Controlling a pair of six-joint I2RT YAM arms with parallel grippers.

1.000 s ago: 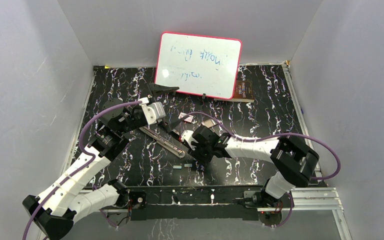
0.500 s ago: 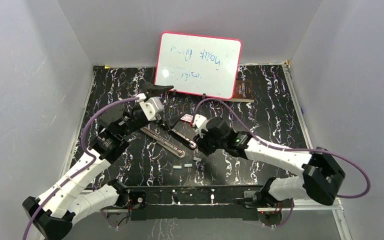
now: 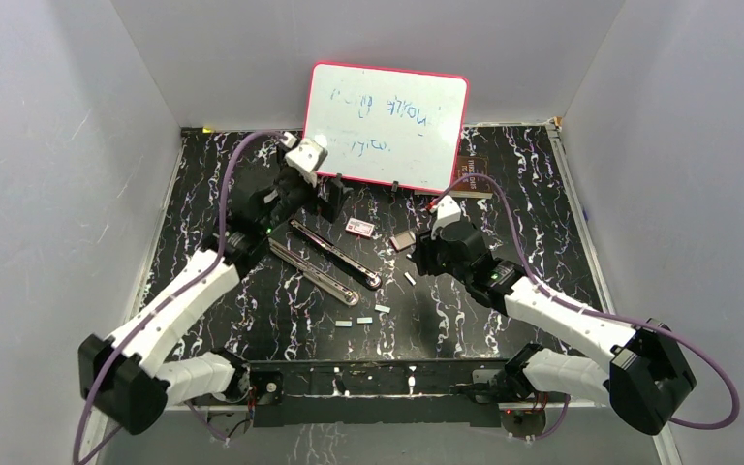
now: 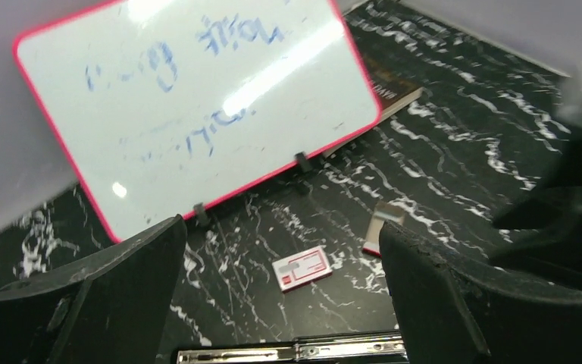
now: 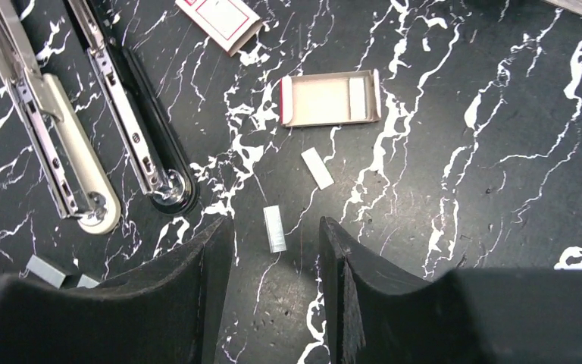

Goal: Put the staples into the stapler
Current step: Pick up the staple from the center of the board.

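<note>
The stapler lies opened flat on the surface — a staple strip at its four o'clock sits below the half-spread, empty right jaws; left jaws wide, empty.

Our left arm folds at an elbow down at 8 o'clock, then stretches far out toward 11 o'clock. There the left tool points nearly level, its fingers spread as wide as they go, with nothing between them. Our right arm bends at 4 o'clock and reaches in toward the centre. The right tool slants, more level than down, its fingers parted and gripping nothing.
</note>
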